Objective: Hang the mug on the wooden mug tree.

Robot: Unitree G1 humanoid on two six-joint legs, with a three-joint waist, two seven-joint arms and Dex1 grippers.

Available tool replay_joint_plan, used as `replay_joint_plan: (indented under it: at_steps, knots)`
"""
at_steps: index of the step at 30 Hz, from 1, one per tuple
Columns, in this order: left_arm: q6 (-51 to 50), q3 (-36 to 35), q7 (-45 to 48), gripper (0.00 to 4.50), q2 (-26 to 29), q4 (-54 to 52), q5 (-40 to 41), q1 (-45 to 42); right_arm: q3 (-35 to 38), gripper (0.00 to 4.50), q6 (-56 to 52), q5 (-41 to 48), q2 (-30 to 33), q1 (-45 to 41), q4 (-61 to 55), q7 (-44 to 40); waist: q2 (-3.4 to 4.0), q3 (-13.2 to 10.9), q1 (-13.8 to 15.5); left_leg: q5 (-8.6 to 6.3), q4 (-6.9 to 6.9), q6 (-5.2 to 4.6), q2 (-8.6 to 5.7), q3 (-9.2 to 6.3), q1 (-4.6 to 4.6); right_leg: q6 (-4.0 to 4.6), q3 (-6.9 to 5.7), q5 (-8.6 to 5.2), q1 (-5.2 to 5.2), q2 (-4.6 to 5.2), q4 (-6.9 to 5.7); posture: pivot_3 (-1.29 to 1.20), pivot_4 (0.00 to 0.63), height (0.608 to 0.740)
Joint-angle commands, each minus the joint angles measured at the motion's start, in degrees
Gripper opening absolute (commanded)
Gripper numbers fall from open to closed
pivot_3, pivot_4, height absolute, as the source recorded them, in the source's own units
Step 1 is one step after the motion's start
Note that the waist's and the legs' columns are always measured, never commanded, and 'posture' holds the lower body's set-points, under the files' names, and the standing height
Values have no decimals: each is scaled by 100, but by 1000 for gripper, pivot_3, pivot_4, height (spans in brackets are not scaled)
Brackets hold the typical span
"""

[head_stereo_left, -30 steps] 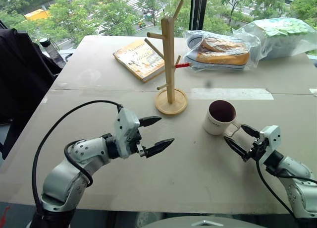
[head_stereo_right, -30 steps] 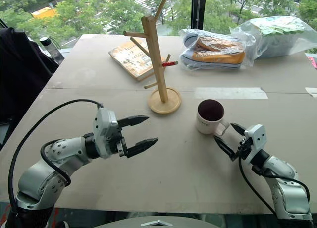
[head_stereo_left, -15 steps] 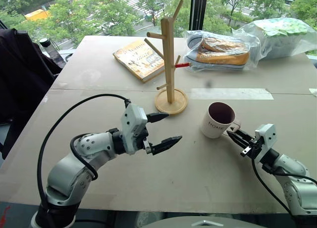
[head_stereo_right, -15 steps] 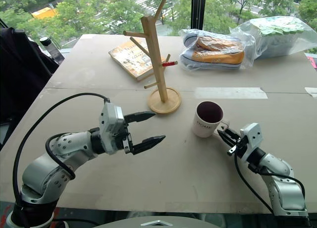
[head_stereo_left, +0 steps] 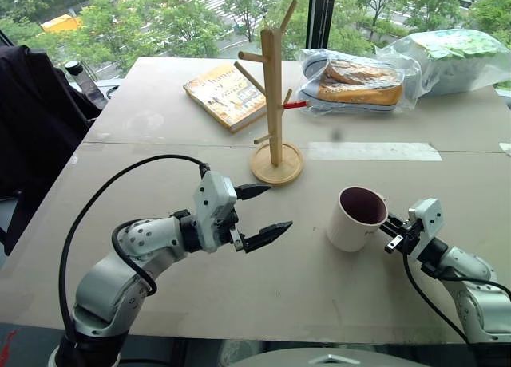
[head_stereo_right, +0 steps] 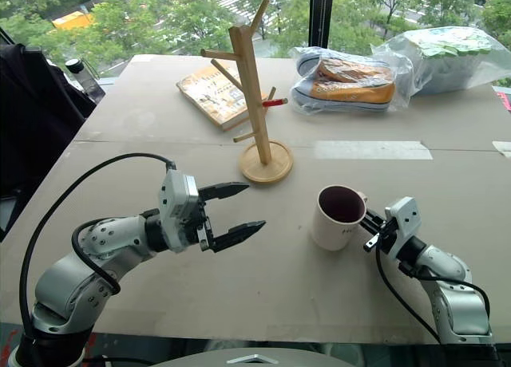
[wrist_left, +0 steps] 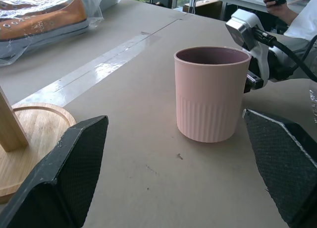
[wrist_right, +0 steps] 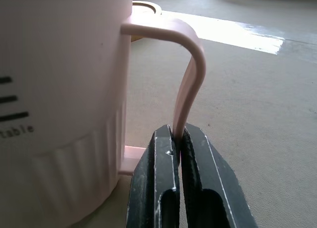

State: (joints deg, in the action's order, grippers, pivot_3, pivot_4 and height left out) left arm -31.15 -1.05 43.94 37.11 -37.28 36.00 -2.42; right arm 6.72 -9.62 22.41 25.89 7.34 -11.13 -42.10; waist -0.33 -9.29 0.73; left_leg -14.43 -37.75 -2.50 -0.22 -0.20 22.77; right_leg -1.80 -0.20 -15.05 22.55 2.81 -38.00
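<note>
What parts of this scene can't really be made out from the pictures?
- The mug's handle: in the head views the right gripper covers it; the right wrist view shows the fingers shut on it.
- The mug's lettering: cut off by the edge in the right wrist view.
- The book's cover text: too small in the head views.
- Contents of the far plastic bag: blurred by crinkled wrap.
- The wooden mug tree: cut off in the left wrist view.
</note>
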Motion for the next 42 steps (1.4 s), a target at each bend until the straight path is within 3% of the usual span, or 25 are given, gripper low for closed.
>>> replay_joint_plan:
  at_steps: [1,29,38,42]
  knots:
    - [155,-45,22,4500,-13,-120,-1,-18,59,5,75,8,39,-67,-100,12,0,0,0,0,0,0,0,0,0,0,0,0,0,0,0,0,150,740]
    - [184,-90,-82,4500,-105,-126,34,-28,154,5,448,-114,143,-464,189,-130,1,0,-4,0,-4,0,0,0,1,-1,0,0,-1,0,-1,0,150,740]
    - [234,-212,-211,4500,-290,-149,120,-46,185,5,-7,136,763,-1473,-352,-331,0,-2,-4,0,-8,0,0,0,1,-1,0,1,0,-2,-3,0,150,740]
    - [259,-345,-335,4500,-447,-131,281,-143,-141,5,-542,63,1281,-2260,-478,-666,-1,-4,-5,0,-9,0,0,-1,5,-1,-2,1,-1,-1,-2,0,150,740]
